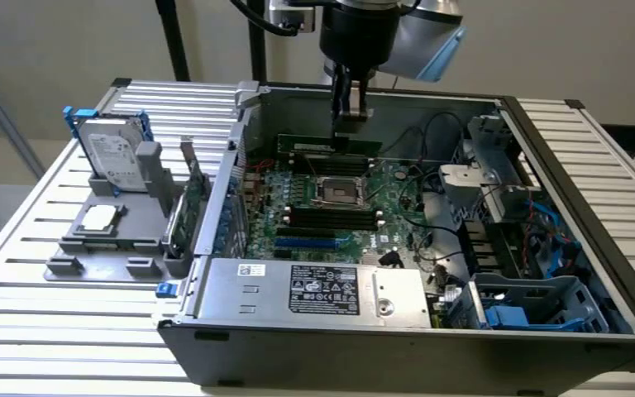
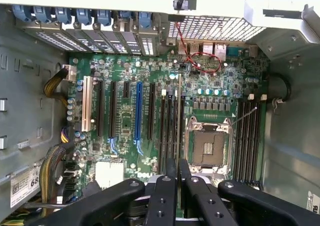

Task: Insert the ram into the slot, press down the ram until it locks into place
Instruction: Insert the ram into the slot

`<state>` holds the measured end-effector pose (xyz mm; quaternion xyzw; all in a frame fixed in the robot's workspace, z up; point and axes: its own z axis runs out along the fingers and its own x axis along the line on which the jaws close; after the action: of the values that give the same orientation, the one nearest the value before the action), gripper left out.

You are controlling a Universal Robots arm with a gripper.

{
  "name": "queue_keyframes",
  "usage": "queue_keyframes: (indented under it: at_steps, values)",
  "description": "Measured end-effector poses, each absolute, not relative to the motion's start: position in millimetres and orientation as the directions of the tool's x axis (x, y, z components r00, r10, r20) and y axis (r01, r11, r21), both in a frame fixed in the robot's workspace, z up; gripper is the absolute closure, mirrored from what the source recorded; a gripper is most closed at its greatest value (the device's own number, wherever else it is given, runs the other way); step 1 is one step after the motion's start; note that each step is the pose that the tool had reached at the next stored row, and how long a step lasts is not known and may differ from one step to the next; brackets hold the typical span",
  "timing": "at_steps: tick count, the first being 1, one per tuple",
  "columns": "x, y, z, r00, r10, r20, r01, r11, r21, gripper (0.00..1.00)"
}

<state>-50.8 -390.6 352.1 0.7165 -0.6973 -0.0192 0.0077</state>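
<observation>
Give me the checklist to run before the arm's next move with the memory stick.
1. Grip: gripper shut on the long thin green circuit-board ram: ok.
2. Ram parallel to the long narrow black plastic slots: ok.
3. Ram exactly over one slot: cannot tell.
4. Those slots empty: ok.
5. Slot end clips open: cannot tell.
6. Ram seated: not ok, it hangs above the large green motherboard.

Black gripper (image 2: 177, 164), linkage fingers (image 2: 162, 198) studded with round pins. Black cylindrical wrist (image 1: 359, 29), silver-grey joint (image 1: 422, 25) with light blue cap (image 1: 446, 53), black cable (image 1: 260, 18).
</observation>
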Motion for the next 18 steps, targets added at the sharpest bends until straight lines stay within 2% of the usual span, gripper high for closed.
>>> queue_keyframes:
  at_steps: [18]
  values:
    - [-48, -391, 319, 0.029, -0.999, -0.017, -0.999, -0.029, 0.037, 0.87]
